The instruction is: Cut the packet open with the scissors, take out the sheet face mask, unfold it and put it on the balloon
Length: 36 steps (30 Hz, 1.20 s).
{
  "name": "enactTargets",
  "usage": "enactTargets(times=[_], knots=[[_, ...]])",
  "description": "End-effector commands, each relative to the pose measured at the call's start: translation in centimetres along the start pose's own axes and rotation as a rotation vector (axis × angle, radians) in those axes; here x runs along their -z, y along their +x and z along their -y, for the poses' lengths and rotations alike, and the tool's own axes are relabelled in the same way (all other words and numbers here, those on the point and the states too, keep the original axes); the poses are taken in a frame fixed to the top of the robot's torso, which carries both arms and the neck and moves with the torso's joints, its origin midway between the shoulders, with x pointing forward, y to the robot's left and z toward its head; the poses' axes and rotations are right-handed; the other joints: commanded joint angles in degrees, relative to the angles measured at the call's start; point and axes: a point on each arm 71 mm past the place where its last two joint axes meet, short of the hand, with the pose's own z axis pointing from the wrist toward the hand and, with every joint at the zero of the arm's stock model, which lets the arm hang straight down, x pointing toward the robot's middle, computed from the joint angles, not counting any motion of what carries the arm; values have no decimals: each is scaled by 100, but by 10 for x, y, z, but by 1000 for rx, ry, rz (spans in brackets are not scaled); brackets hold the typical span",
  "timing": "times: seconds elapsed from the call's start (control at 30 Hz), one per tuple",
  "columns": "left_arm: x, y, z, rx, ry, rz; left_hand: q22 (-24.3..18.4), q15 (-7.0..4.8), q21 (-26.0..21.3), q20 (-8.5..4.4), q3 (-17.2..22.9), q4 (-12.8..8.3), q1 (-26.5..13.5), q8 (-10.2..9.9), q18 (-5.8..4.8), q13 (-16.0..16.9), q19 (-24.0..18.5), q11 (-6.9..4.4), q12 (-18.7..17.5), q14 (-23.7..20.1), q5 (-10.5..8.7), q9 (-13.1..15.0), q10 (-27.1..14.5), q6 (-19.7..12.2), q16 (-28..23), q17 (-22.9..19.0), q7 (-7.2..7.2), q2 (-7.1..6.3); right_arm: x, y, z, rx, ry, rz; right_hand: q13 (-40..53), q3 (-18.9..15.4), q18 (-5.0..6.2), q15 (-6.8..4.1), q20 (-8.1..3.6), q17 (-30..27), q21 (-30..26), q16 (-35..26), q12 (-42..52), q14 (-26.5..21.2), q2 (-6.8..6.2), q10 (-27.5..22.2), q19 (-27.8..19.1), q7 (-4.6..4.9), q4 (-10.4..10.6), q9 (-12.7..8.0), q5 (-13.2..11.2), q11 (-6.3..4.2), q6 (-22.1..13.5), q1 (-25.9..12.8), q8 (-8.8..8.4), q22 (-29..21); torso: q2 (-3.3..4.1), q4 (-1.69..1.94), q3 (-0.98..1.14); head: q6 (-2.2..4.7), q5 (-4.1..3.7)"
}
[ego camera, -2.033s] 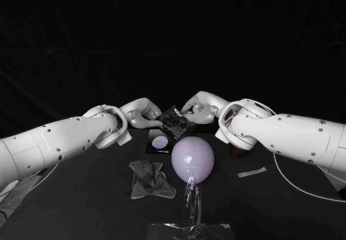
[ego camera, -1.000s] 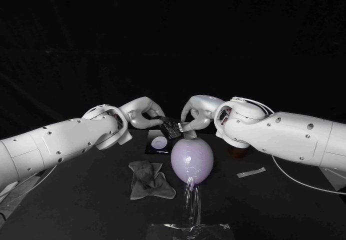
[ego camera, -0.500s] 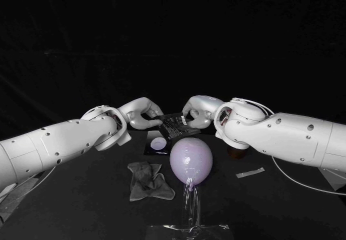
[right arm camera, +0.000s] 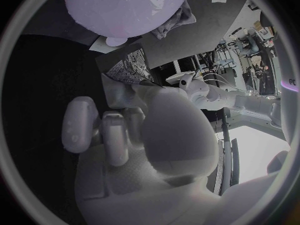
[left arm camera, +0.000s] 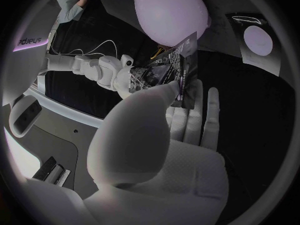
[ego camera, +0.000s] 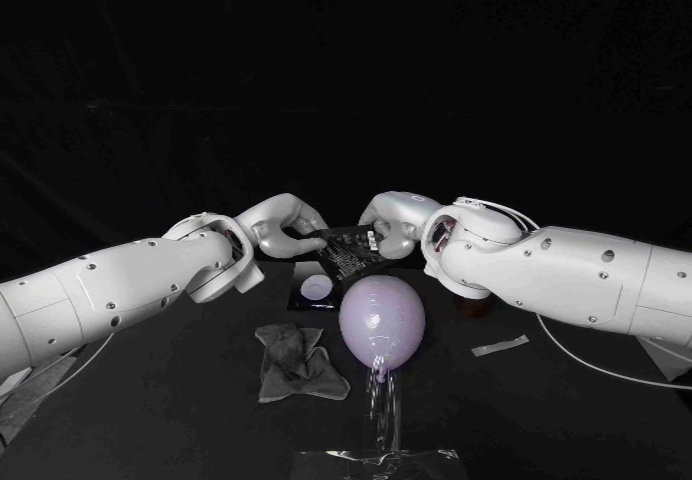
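Packet (ego camera: 351, 252), dark printed foil, flat and oblong, up in the air between the two hands, just behind and above the lilac oval balloon (ego camera: 382, 318) on the black table (ego camera: 577, 420).

Pinched at one side by the silver left hand (ego camera: 286, 232), thumb pressed on one face and fingers (left arm camera: 211, 112) laid straight and together against the other. Gripped at the opposite side by the silver right hand (ego camera: 392, 222), thumb and curled fingers (right arm camera: 115, 135) closed on a corner. Both hands touching the packet, neither nearer than the other.

Long axis slanted, running from between the hands down toward the top of the balloon, lower end close above it but apart. Cannot tell from here which edge is open, nor whether any mask is showing at it.

Judged as the taking-out step: probably calls for one hand to keep its clamp while the other lets go and reaches in along that long axis.

Also on the table: narrow pale strip (ego camera: 502, 346) near the balloon on the right arm's side, crumpled grey cloth (ego camera: 300, 360) on the left arm's side.
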Motion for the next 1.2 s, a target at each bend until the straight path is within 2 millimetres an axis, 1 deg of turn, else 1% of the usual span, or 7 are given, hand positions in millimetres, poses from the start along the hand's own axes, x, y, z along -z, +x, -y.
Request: enactTargets(times=[0.03,0.23,0.4,0.47,0.9,0.97,1.2], knots=[[-2,2,7,133,27,-7,7,11,32,3,30,8,-22,20,-64,9,-43,8,-31,13,14,486,20,-29,1,10,-4,34,-1,-1,-4,23,-27,49,824,-250,-27,41,20,1331,-149,4,-153,535,-276,140,-51,67,229,-38,-417,50,-54,-465,-59,951,3,6,0,7,3],[-2,1,5,172,19,3,10,13,35,5,34,3,-31,22,-67,9,-51,9,-32,12,14,489,18,-32,1,11,-4,36,-1,-2,-2,-3,-49,63,799,-941,-8,53,35,1337,-255,5,-213,535,-619,97,-103,82,595,-33,-566,60,-137,-951,-73,928,-1,-4,1,0,12],[-1,-2,2,179,11,17,10,13,35,5,34,3,-31,22,-67,9,-51,9,-32,12,14,489,18,-32,1,11,-4,36,1,-2,1,-54,-58,56,904,-3018,-10,68,43,1388,-253,22,-55,546,-106,138,-92,102,871,20,-543,42,-178,-682,-7,940,-4,-7,7,6,15],[0,-3,1,177,7,23,12,13,37,6,39,-1,-35,23,-68,9,-57,9,-33,11,14,491,18,-35,1,12,-4,39,3,-2,3,-92,-57,51,928,-3265,-12,59,48,1398,-250,25,-17,548,-100,149,-89,79,903,27,-559,74,-185,-730,6,942,-6,-9,9,9,10],[1,-5,-3,173,-3,42,16,14,41,7,47,-10,-39,26,-68,10,-63,9,-34,9,14,494,16,-38,1,13,-4,43,22,-11,18,-215,-24,135,982,-3356,-14,62,51,1391,-238,22,70,546,29,179,-79,82,894,39,-559,77,-206,-728,27,946,-5,-16,7,59,-18],[1,-5,-4,186,-7,46,18,14,45,7,51,-14,-42,27,-68,10,-66,9,-34,8,14,496,15,-40,1,14,-4,46,26,-13,20,-231,-22,157,983,-2951,-11,54,45,1359,-248,10,70,538,546,178,-79,88,598,30,-563,76,-261,113,4,943,-6,-18,8,65,-27],[4,-4,-10,261,-29,77,23,16,50,8,58,-18,-51,30,-68,10,-71,11,-35,7,14,500,14,-45,1,15,-3,52,39,-14,24,-259,-17,158,958,-2578,-8,63,54,1345,-268,4,19,535,940,152,-84,93,490,-36,-486,79,-261,644,-54,938,1,-7,4,116,-82]])
